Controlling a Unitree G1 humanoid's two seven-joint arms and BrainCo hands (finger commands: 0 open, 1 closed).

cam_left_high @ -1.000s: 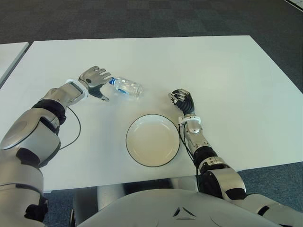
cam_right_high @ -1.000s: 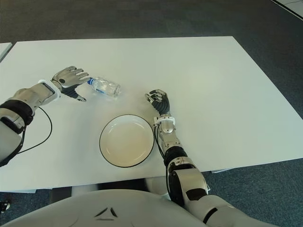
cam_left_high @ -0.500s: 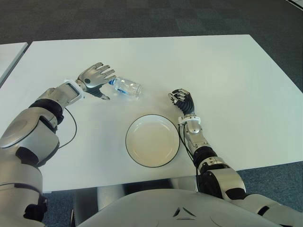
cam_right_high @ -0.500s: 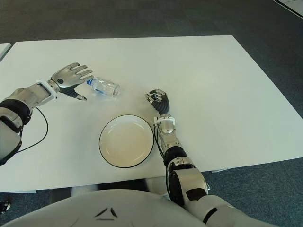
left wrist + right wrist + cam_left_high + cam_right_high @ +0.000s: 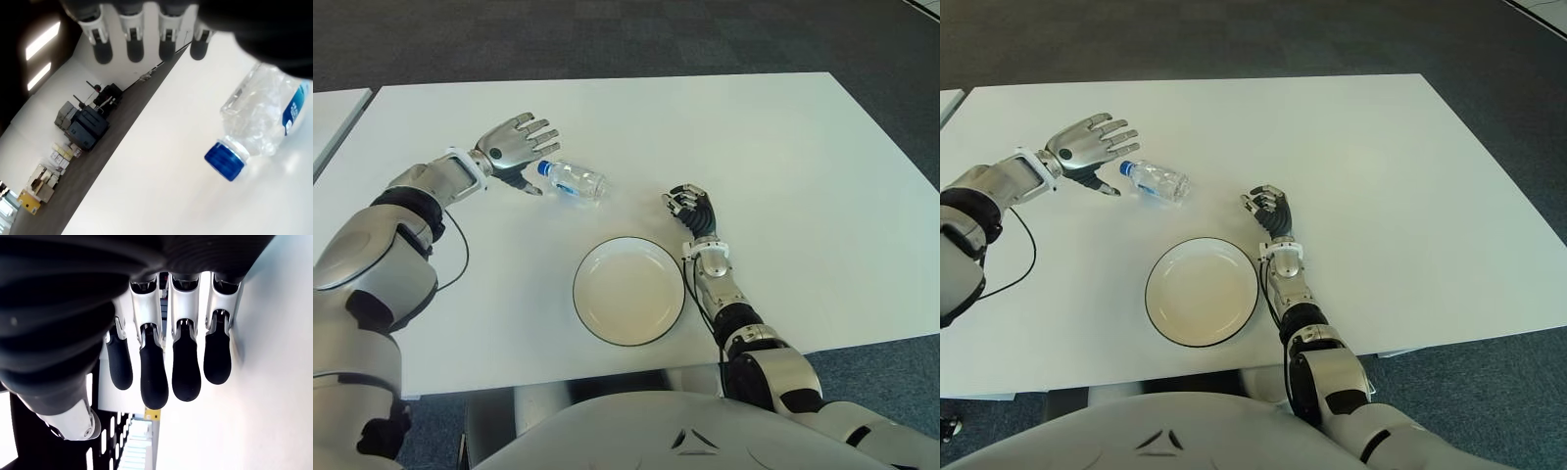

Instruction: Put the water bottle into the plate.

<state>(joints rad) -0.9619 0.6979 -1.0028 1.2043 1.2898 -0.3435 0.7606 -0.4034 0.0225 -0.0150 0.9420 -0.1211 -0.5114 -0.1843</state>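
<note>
The water bottle (image 5: 576,181) lies on its side on the white counter (image 5: 783,147), left of the frame's centre in the left eye view. Its long axis runs roughly left to right with a slight slant: the blue cap points toward the upper left, at my left hand, and the clear base points toward the lower right. My left hand (image 5: 512,147) shows just up and left of the cap, fingers spread and holding nothing; I cannot tell whether my thumb touches the cap. The plate (image 5: 628,290), white with a dark rim, sits below and to the right of the bottle, near the lower middle of the frame, apart from it, with only bare counter between them. My right hand (image 5: 691,208) shows just beside the plate's upper right edge, fingers curled in and holding nothing.
</note>
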